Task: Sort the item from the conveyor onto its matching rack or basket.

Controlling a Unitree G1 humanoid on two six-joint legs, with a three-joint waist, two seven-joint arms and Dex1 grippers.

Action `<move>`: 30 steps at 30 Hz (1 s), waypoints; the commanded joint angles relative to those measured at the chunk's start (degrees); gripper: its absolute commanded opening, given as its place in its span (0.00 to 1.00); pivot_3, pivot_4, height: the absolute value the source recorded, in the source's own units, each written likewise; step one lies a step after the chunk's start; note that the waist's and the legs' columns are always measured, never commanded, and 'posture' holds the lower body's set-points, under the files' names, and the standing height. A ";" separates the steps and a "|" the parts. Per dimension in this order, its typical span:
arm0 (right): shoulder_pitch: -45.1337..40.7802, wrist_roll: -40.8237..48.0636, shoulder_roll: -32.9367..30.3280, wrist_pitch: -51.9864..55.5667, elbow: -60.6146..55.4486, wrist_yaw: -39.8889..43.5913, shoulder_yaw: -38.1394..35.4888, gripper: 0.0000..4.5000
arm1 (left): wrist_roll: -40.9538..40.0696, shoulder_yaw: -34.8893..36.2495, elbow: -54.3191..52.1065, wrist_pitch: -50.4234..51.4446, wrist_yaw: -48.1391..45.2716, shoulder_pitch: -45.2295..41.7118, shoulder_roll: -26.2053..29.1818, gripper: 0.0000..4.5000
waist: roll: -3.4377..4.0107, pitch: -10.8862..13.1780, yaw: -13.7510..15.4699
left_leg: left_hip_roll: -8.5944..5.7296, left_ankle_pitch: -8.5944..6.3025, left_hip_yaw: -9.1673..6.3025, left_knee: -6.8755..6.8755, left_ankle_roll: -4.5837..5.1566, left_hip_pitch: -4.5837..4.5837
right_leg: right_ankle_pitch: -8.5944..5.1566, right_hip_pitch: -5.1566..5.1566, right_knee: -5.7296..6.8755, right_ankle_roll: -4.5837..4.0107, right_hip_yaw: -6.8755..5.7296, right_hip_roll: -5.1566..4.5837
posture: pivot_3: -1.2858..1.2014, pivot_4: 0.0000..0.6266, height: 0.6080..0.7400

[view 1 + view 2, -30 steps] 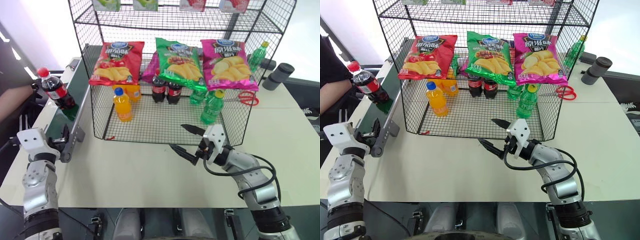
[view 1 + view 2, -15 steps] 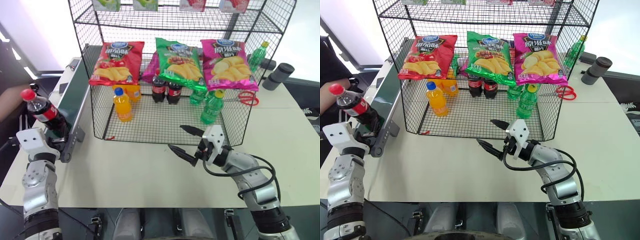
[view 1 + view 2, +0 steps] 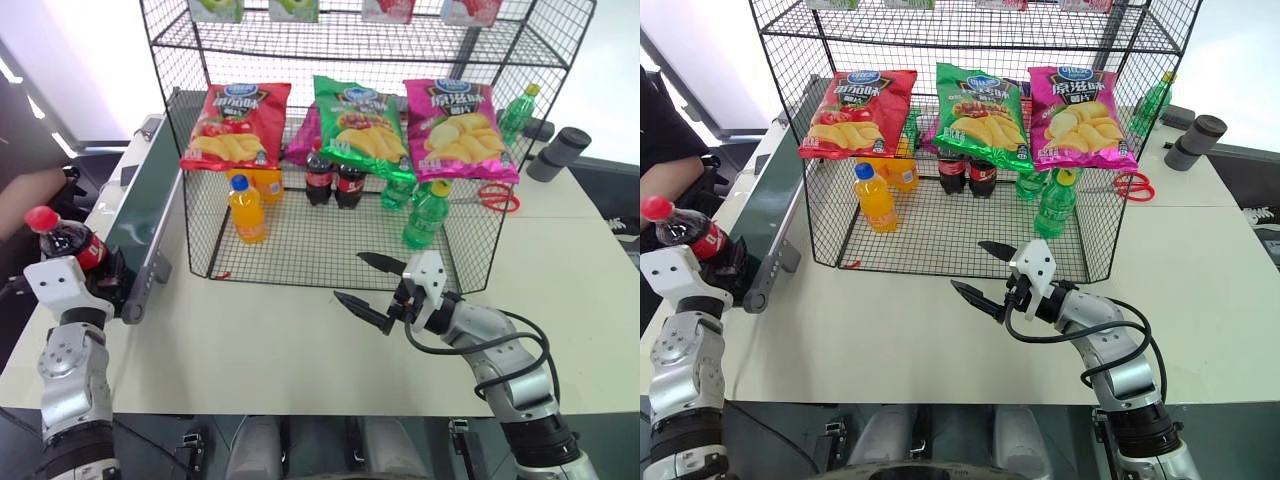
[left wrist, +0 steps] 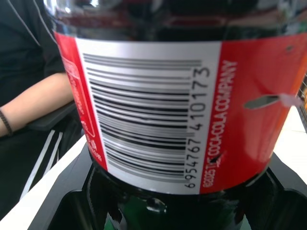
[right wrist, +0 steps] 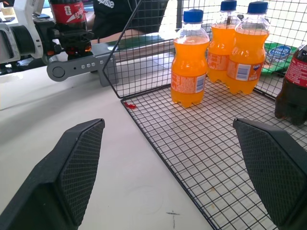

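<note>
1. Cola bottle is sitting clamped in the left gripper, tilted, just beside the near end of the conveyor
2. Right gripper is hovering with its jaws spread wide and empty, over the table in front of the rack
3. 2 cola bottles are standing inside the rack

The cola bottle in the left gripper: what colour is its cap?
Red. The cola bottle has a red cap, clearest in the left eye view.

Red-capped dark cola bottle, dark green conveyor, black rack
</note>
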 commanded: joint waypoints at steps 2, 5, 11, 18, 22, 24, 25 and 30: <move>-1.19 1.77 -0.03 0.91 -2.73 0.68 -0.23 1.00 | -7.37 3.05 -9.98 3.45 -8.50 -1.26 7.17 0.66 | -0.12 0.02 -0.06 | 0.00 0.00 -0.01 0.00 0.00 -0.02 | 0.00 -0.01 -0.02 -0.01 0.00 -0.01 | 0.52 0.24 1.00; -2.21 3.77 -0.16 3.21 -3.55 1.57 -0.32 1.00 | -12.33 1.16 -15.59 8.58 -16.64 0.64 11.23 0.66 | -0.12 0.01 -0.07 | -0.01 -0.01 -0.01 -0.02 -0.02 -0.05 | -0.01 -0.01 -0.10 -0.03 0.01 -0.09 | 0.52 0.24 1.00; -4.27 7.40 -0.57 8.23 -6.33 2.73 -0.23 1.00 | -17.71 -8.99 -28.57 19.25 -29.29 5.27 17.06 0.66 | -0.05 0.05 -0.30 | -0.04 -0.02 0.01 -0.11 -0.04 -0.06 | -0.12 -0.02 -0.20 -0.22 0.03 -0.22 | 0.52 0.24 1.00; -6.15 8.83 0.41 11.59 -8.32 1.23 0.57 1.00 | -11.75 -27.15 -29.06 18.63 -34.19 -2.44 11.43 0.66 | 0.00 0.08 -0.17 | -0.03 -0.02 0.01 -0.14 -0.04 -0.08 | -0.13 -0.09 -0.17 -0.27 0.03 -0.21 | 0.52 0.24 1.00; -5.91 9.18 1.00 12.57 -9.28 0.27 0.83 1.00 | -8.95 -33.55 -26.86 17.33 -36.89 -7.83 7.37 0.66 | 0.00 0.08 -0.09 | -0.08 -0.01 0.03 -0.13 -0.02 -0.13 | -0.11 -0.09 -0.19 -0.22 0.02 -0.20 | 0.52 0.24 1.00; -5.51 9.30 1.08 12.92 -9.82 -0.25 0.93 1.00 | -7.52 -36.68 -25.77 16.40 -38.75 -10.12 5.59 0.66 | 0.00 0.08 -0.03 | -0.08 -0.01 0.05 -0.12 -0.01 -0.15 | -0.02 -0.12 -0.19 -0.07 0.05 -0.13 | 0.52 0.24 1.00; -5.37 9.27 1.10 13.03 -10.05 -0.47 1.04 1.00 | -7.10 -37.59 -25.38 16.12 -39.37 -10.78 4.96 0.66 | 0.00 0.08 -0.06 | -0.08 -0.01 0.05 -0.12 -0.01 -0.15 | -0.02 -0.12 -0.19 -0.06 0.04 -0.10 | 0.52 0.24 1.00; -4.37 9.18 1.62 13.48 -11.51 -1.95 1.60 1.00 | -5.06 -41.23 -23.83 14.63 -42.60 -12.77 2.91 0.66 | 0.01 0.08 -0.07 | -0.03 0.00 0.05 -0.06 0.01 -0.14 | -0.01 -0.12 -0.11 -0.03 0.05 0.07 | 0.52 0.24 1.00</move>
